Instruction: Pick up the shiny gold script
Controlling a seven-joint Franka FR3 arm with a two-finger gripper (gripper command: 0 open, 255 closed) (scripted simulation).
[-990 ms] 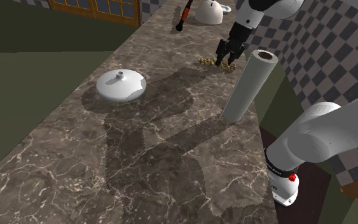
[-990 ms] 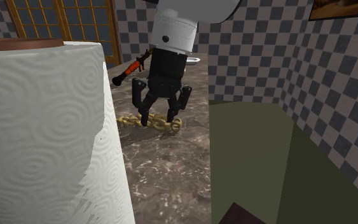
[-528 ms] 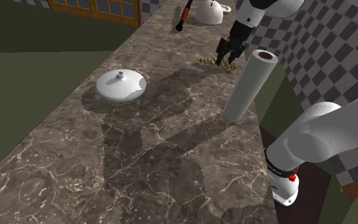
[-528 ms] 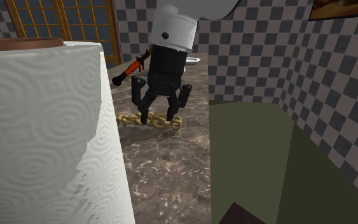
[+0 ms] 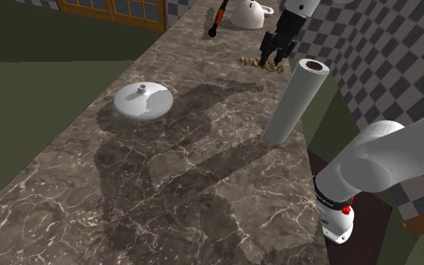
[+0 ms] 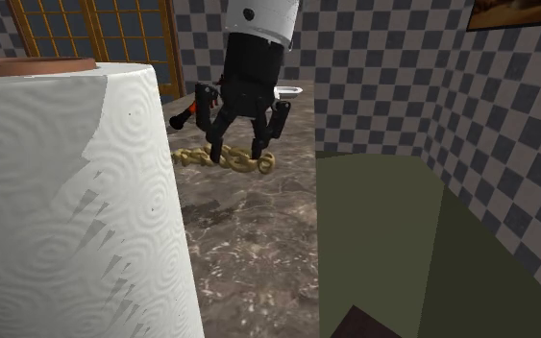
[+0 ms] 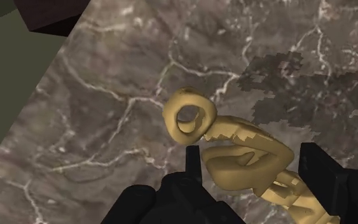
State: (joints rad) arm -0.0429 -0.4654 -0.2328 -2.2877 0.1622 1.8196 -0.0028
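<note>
- Plainly, the pincer [image 6: 238,154] is pinching the gold script [image 7: 247,162]. Its two black fingers [image 7: 193,167] stand on either side of the piece's thick middle and press in on it, with no gap that can be made out.
- The script sits right between the fingertips. It appears to hang clear of the table [image 5: 165,188], because the second exterior view shows a dark patch of shadow on the marble below the pincer rather than touching the gold.
- The grip falls near the middle, probably so the piece balances and neither end droops or swings.
- The pincer points straight down at the table, which suits a flat, low thing taken from above.
- The script's long axis lies roughly level. In the second exterior view it sticks out past both fingers, further on that view's left.
- In the wrist view the axis runs slantwise across the grip. A ring-shaped loop juts beyond one fingertip, and the rest trails back toward the palm beside the other finger.
- A paper towel roll [image 5: 297,102] stands upright near the pincer, on the stand's side and apart from it.
</note>
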